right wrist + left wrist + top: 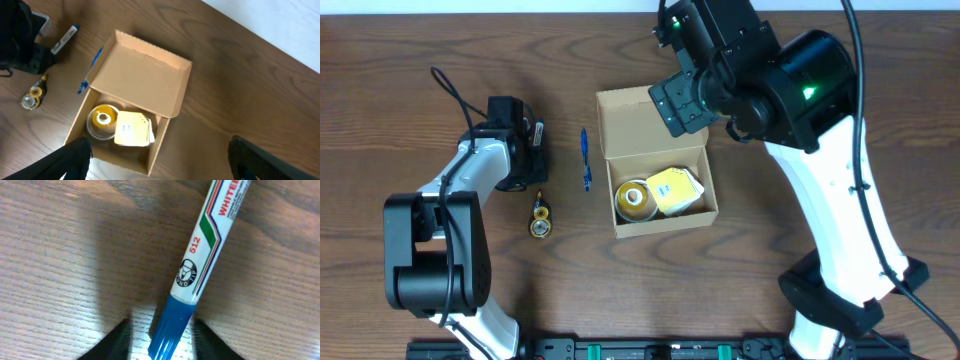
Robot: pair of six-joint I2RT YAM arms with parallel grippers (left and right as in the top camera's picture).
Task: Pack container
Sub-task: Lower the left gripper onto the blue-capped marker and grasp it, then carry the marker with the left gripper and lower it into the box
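Observation:
The container (660, 222) is a tan cardboard box at the table's middle, its flap lid (645, 118) open to the far side. It holds a yellow tape roll (634, 198) and a yellow sticky-note pad (676, 190). The box also shows in the right wrist view (135, 80). My left gripper (160, 341) is open, low over the table, its fingers either side of the blue cap of a white whiteboard marker (207, 245). In the overhead view it (523, 148) is left of the box. My right gripper (170, 162) is wide open and empty, high above the box.
A blue pen (586, 160) lies just left of the box. A small yellow and black item (540, 218) lies near the front left. The marker (65, 39) and the left arm (22, 40) show in the right wrist view.

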